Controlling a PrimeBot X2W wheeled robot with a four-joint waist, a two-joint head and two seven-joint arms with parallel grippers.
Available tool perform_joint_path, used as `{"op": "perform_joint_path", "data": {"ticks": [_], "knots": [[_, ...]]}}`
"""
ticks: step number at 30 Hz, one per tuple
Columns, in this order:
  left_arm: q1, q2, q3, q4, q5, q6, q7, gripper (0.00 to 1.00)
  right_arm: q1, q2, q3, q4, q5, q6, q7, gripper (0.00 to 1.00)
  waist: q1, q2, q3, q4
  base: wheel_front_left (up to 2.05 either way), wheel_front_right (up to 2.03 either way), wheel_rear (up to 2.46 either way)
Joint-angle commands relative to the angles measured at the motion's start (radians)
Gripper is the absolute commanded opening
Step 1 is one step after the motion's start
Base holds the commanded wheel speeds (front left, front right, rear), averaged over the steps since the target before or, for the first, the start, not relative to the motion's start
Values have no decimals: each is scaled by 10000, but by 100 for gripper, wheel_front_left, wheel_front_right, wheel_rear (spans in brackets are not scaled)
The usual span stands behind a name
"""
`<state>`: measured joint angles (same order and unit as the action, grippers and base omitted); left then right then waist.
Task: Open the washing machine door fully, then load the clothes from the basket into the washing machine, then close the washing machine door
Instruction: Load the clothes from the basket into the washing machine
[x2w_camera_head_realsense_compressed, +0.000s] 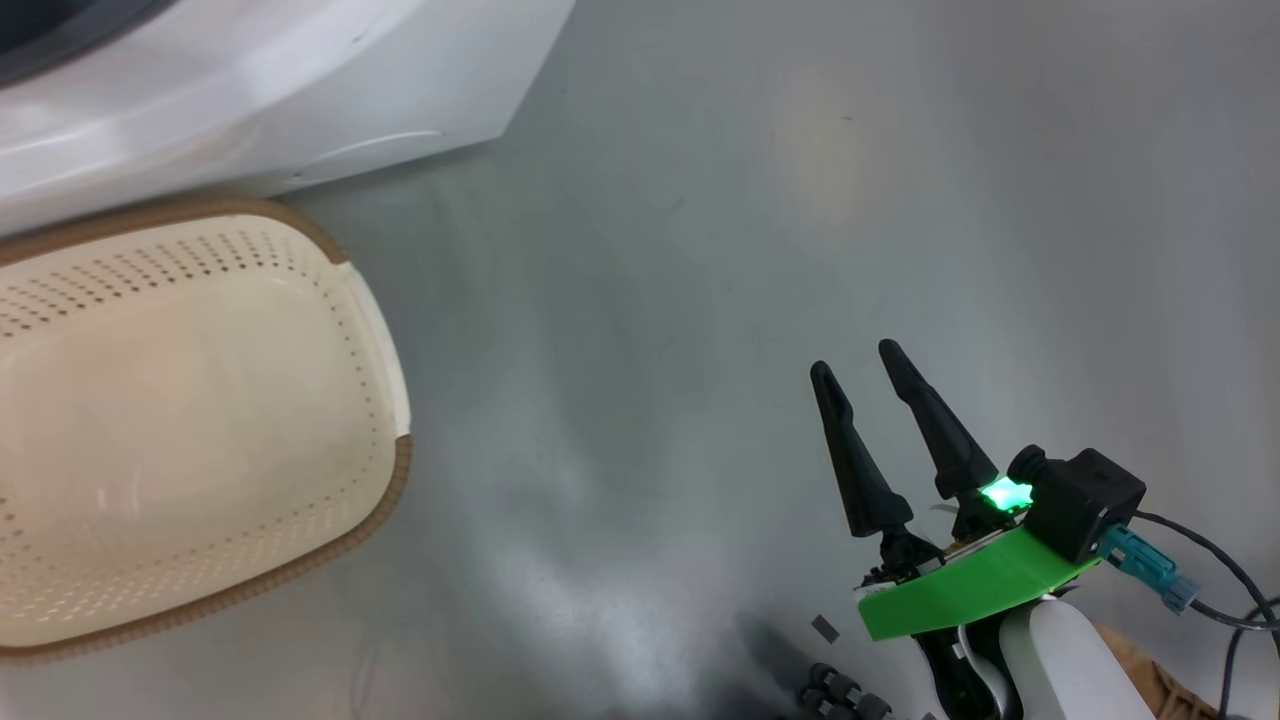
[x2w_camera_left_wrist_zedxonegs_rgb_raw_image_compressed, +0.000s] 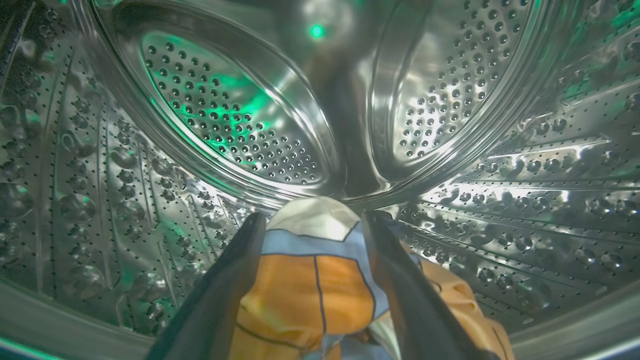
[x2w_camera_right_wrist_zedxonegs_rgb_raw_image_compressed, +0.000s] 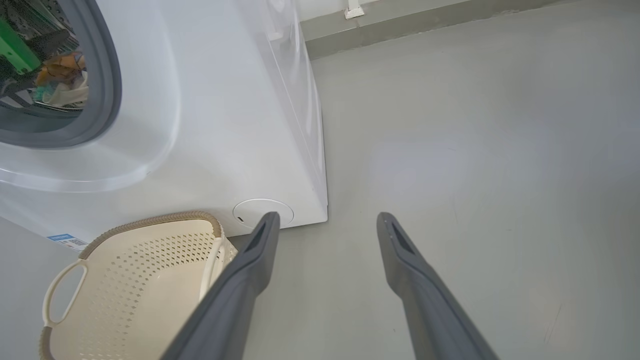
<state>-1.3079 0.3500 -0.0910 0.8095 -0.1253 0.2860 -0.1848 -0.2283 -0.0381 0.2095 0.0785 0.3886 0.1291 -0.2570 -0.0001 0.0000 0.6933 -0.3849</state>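
Observation:
My left gripper (x2w_camera_left_wrist_zedxonegs_rgb_raw_image_compressed: 312, 215) is inside the washing machine's steel drum (x2w_camera_left_wrist_zedxonegs_rgb_raw_image_compressed: 225, 125), jaws open. The clothes (x2w_camera_left_wrist_zedxonegs_rgb_raw_image_compressed: 315, 285), a light blue, orange and cream bundle, lie between its fingers low in the drum. In the right wrist view the clothes (x2w_camera_right_wrist_zedxonegs_rgb_raw_image_compressed: 60, 75) show through the machine's opening, framed by the grey gasket (x2w_camera_right_wrist_zedxonegs_rgb_raw_image_compressed: 107, 75). The cream basket (x2w_camera_head_realsense_compressed: 390, 380) sits empty on the floor against the white washing machine (x2w_camera_head_realsense_compressed: 250, 90). My right gripper (x2w_camera_head_realsense_compressed: 854, 358) hangs open over bare floor, right of the basket (x2w_camera_right_wrist_zedxonegs_rgb_raw_image_compressed: 150, 220), holding nothing. The washing machine door is out of view.
Grey floor (x2w_camera_head_realsense_compressed: 700, 250) stretches to the right of the machine and basket. A low grey skirting (x2w_camera_right_wrist_zedxonegs_rgb_raw_image_compressed: 425, 20) runs along the wall behind the machine. A round white cover (x2w_camera_right_wrist_zedxonegs_rgb_raw_image_compressed: 255, 212) sits at the machine's lower front corner.

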Motion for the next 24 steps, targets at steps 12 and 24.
{"op": "perform_joint_path", "data": {"ticks": [12, 24], "knots": [[506, -39, -48, 316, -261, -213, -273, 100, -14, -122, 19, -112, -294, 16, -48, 100, 1, 0, -484, 659, 0, 0, 0], [884, -792, -215, 710, -618, -412, -601, 100, 73, -122, -178, -73, -498, 16, -48, 100, 1, 0, -860, 1219, 0, 0, 0]]}}
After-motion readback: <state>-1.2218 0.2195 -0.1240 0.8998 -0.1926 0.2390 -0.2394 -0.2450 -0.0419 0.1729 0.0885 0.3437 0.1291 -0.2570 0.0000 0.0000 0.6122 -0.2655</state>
